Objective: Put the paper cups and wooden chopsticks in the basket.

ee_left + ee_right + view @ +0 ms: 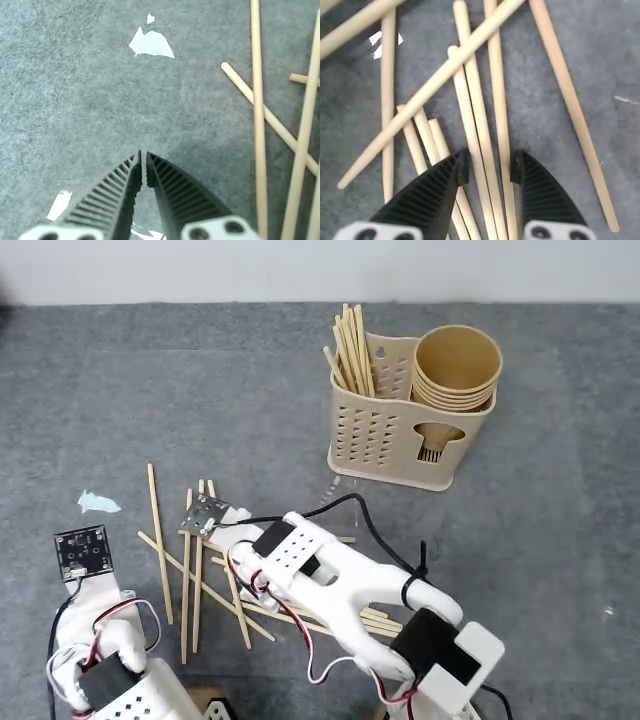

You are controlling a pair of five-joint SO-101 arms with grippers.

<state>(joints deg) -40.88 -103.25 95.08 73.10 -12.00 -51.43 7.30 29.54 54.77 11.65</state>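
Now we see our right gripper [490, 167] open astride 3 loose chopsticks [496, 100] on the table [560, 540], our left gripper [143, 167] closed nearby, and paper cups [457, 365] stacked in the basket [385, 440].

Grey table cover [560, 540] looked rough, felt-like cloth; chopsticks [470, 110] were smooth pale wood; basket [380, 435] matt beige plastic; cups [455, 390] tan matt paper
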